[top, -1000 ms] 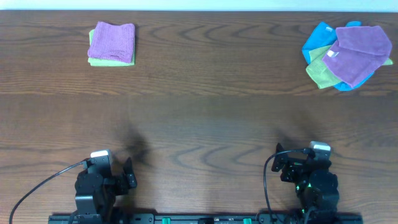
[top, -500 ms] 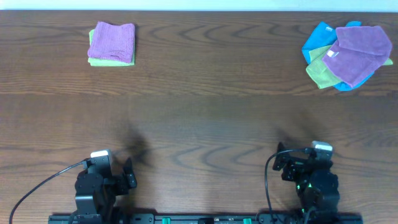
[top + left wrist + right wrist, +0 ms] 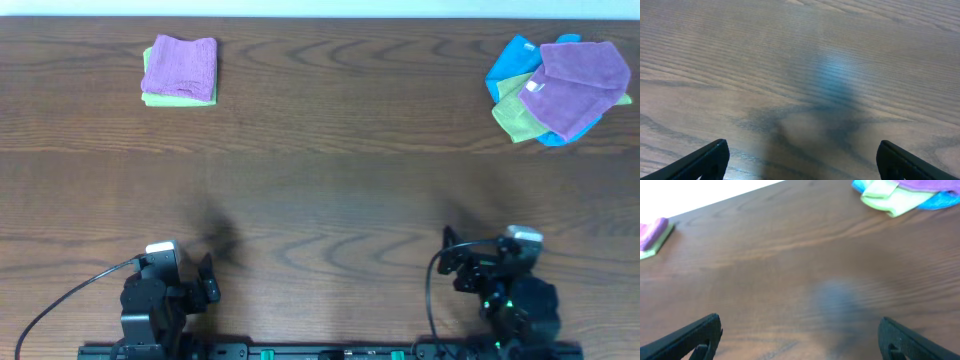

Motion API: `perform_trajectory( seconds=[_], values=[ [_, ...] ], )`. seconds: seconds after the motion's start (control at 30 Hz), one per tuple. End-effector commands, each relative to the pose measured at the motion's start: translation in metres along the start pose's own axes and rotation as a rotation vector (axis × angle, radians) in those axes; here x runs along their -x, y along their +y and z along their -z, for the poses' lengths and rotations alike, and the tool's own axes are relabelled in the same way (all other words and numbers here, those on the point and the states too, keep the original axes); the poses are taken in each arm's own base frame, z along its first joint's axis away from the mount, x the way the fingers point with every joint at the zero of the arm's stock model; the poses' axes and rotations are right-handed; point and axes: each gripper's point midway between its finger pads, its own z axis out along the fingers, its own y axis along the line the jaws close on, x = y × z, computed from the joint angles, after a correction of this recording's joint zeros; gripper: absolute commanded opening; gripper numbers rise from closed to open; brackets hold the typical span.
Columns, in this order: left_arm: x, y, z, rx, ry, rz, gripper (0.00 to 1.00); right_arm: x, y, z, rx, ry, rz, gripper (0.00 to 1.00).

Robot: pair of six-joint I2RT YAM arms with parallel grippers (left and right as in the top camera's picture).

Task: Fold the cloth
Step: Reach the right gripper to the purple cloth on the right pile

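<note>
a: where's the cloth?
b: the violet cloth (image 3: 575,85) lies unfolded at the far right corner of the table (image 3: 330,190), draped over a loose heap. its small white tag (image 3: 531,87) shows at its left edge.
a: what's under it?
b: a blue cloth (image 3: 512,55) and a lime-green cloth (image 3: 510,118), both poking out from beneath it on the left. a bit more blue shows at its near edge.
a: anything else on the table?
b: at the far left, well apart, a pinker purple folded cloth (image 3: 182,66) sits squarely on a folded green cloth (image 3: 165,99).
a: and the arms?
b: both sit at the near edge, well apart from the heap. the left gripper (image 3: 801,159) has its fingers spread wide over bare wood, nothing between them. the right gripper (image 3: 799,332) is spread wide too, and empty. its own camera catches the heap at the top right and the two folded cloths at the far left.
</note>
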Motion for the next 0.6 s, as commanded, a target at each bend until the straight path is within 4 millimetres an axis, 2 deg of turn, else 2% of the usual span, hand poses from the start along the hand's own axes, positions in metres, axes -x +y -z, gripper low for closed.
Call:
perform_trajectory(
  seconds=[0.0, 0.1, 0.17, 0.33, 0.43, 0.57],
  values=[
    [-0.02, 0.004, -0.008, 0.014, 0.062, -0.027, 0.95, 0.031, -0.019, 0.015, -0.166, -0.025, -0.04, 0.99],
    [-0.02, 0.004, -0.008, 0.014, 0.062, -0.027, 0.95, 0.04, -0.029, 0.01, -0.27, 0.027, -0.063, 0.99],
    [-0.02, 0.004, -0.008, 0.014, 0.062, -0.027, 0.95, 0.051, -0.027, 0.001, -0.313, 0.089, -0.057, 0.99],
    [-0.02, 0.004, -0.008, 0.013, 0.062, -0.027, 0.95, 0.102, -0.023, -0.015, -0.417, 0.207, -0.066, 0.99],
    [-0.02, 0.004, -0.008, 0.014, 0.062, -0.027, 0.95, 0.138, -0.036, -0.019, -0.518, 0.267, -0.109, 0.99],
    [-0.02, 0.004, -0.008, 0.014, 0.062, -0.027, 0.95, 0.172, -0.063, -0.029, -0.585, 0.315, -0.213, 0.99]
  ],
)
